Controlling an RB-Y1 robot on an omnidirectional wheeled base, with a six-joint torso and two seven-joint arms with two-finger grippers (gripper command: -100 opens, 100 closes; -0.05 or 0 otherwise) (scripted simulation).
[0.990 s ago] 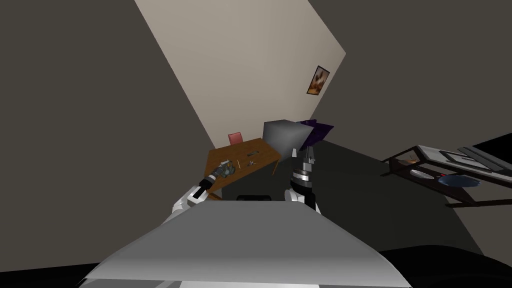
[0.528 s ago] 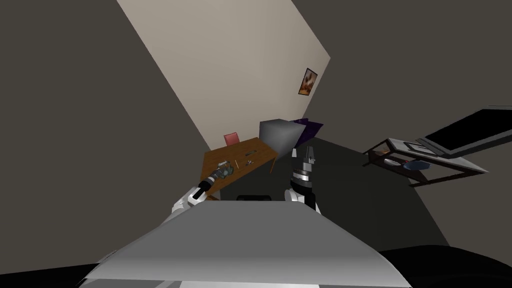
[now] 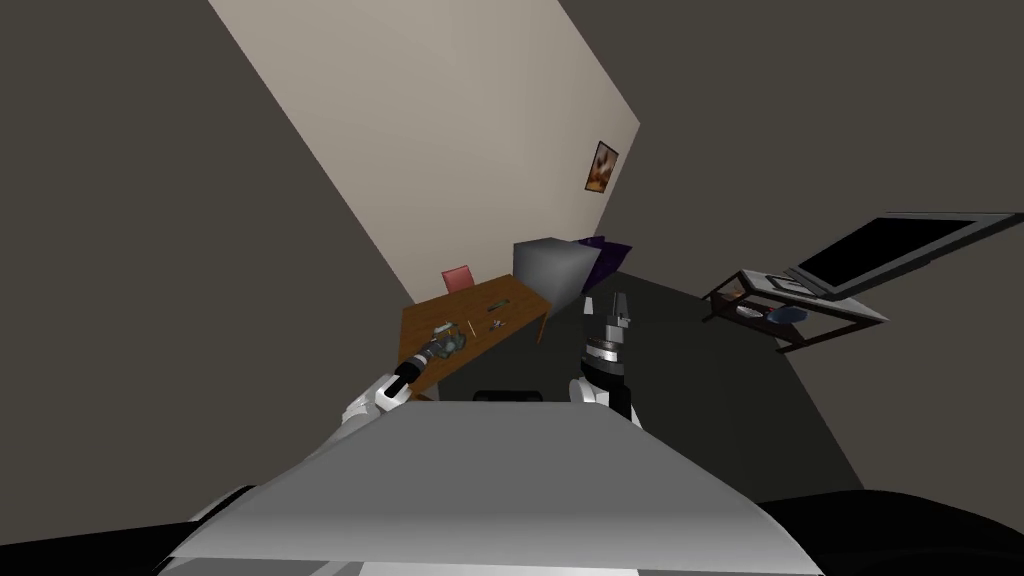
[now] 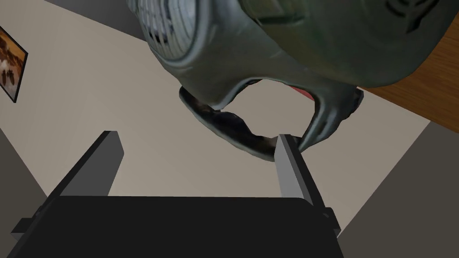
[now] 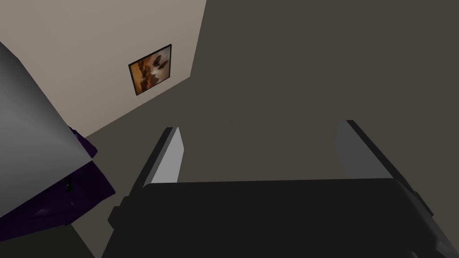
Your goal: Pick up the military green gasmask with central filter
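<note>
Left pincer (image 4: 197, 135) stood wide, with the gasmask (image 4: 278, 49) just past its tips at the tabletop (image 3: 512, 296), lower rim touching one finger (not gripped). Best to ease in, centre the rim between the fingers, then close. Right pincer (image 5: 261, 126) was wide, idle.
</note>
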